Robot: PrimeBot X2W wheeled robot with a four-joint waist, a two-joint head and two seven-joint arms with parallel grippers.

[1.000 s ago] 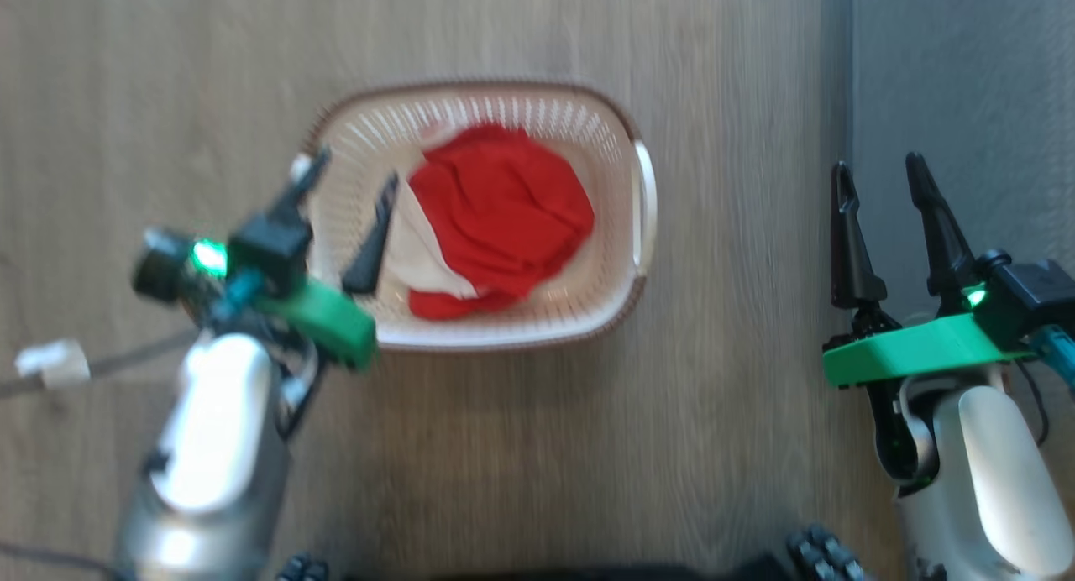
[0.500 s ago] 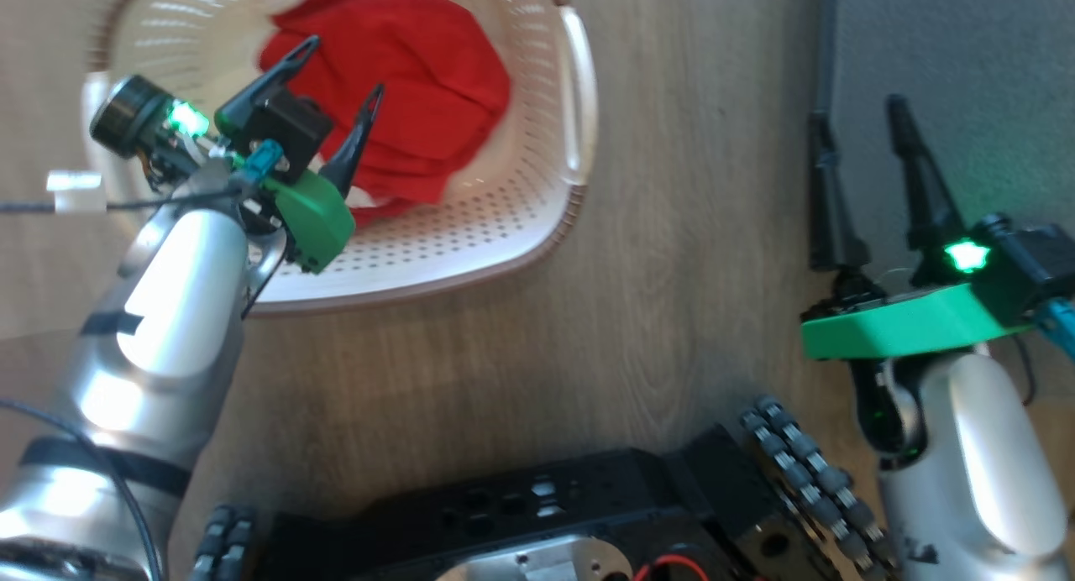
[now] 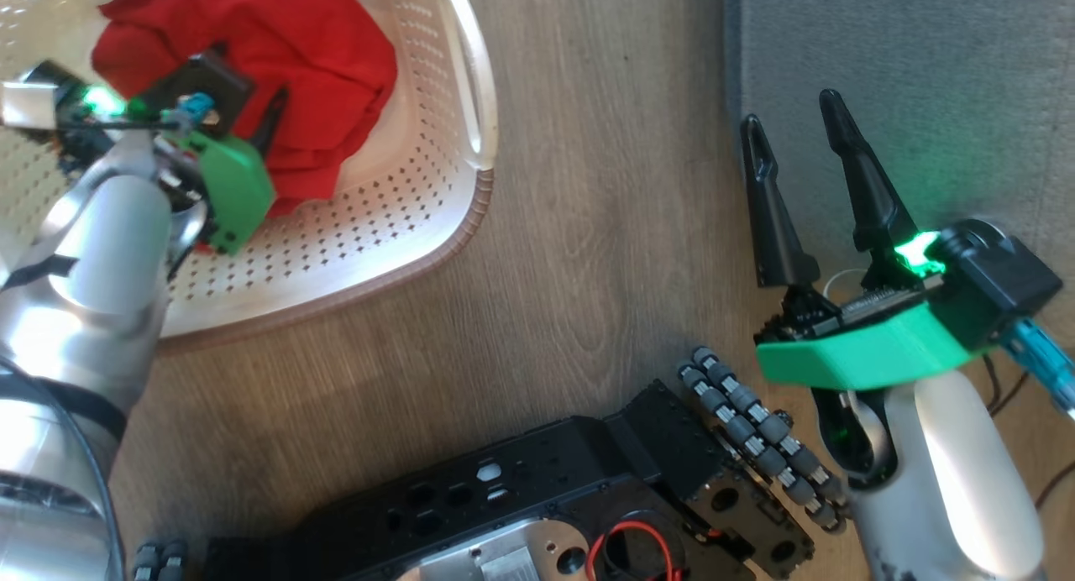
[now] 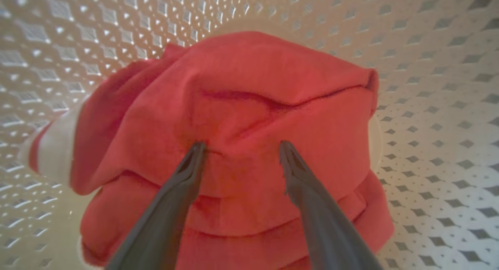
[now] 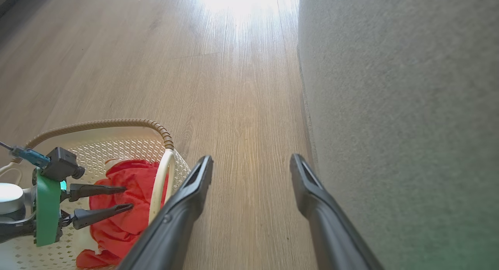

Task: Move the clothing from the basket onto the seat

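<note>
Two tips of my left claw (image 4: 241, 145) are now just above the clothing (image 4: 253, 79), still going down to it. A second ago they hung over the rim of the basket (image 3: 420, 220), so the arm has come down into it as the waist bent and the head camera swung along. The jaws stand spread with a ridge of red fabric below them and nothing pinched yet. I judge the reach still under way and the closing as the step to come.

The clothing lies bunched in folds under and ahead of the tips, with a white-trimmed edge off to their left and perforated basket wall beyond. I cannot tell whether one garment or two would come up with that ridge.

My right claw (image 3: 789, 111) is spread too and holds nothing; the grey seat (image 3: 907, 60) lies close ahead and to its right. Between the claws are wooden floor (image 3: 605, 186) and the white basket handle (image 3: 470, 86), which the lift must clear. My wheeled base (image 3: 537, 497) sits behind both.
</note>
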